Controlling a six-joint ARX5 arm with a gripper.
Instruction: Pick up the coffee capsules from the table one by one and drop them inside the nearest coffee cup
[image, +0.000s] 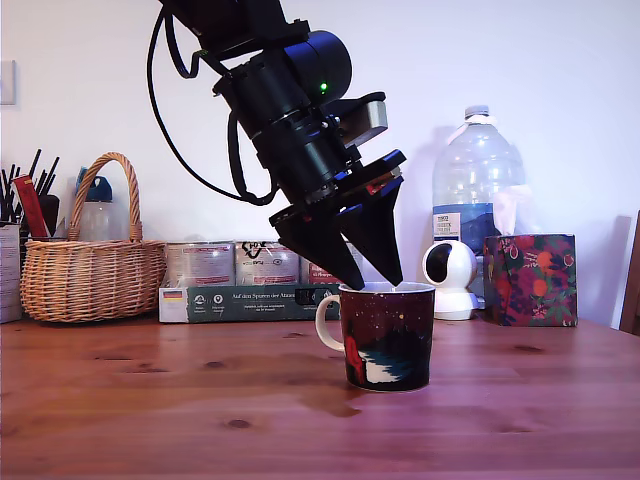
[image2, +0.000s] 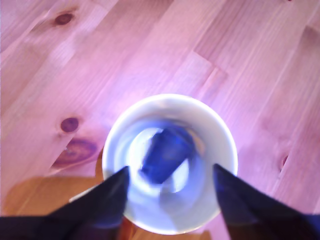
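Gripper: the gripper (image: 378, 283) hangs over the mouth of the cup, and its two black pointed fingers (image: 327, 247) stand apart, so it is open and it holds nothing. In the exterior view the tips are at the height of the rim; I cannot tell if they touch it.
Capsule: one dark blue capsule (image2: 165, 156) lies inside the cup, on the white bottom. It is blurred in the wrist view, and its exact shape is hard to make out.
Cup: the cup (image: 388, 336) stands upright on the table, a little to the exterior view's right of the middle. It is glossy ceramic, dark with small light dots, with a white handle on the exterior view's left side and a red and white picture near the base. The inside is white and round.
Table: the table (image: 150, 400) is of reddish-brown wooden planks with visible grain and dark knots.
Behind: at the back stand a woven basket (image: 92, 270) at the exterior view's left, a flat dark green box (image: 240, 301) with packs on it, a white round camera (image: 450, 277), a big clear plastic bottle (image: 478, 185) and a flowered box (image: 530, 279).
Cut off: the upper part of the arm goes out of the exterior view at the top.
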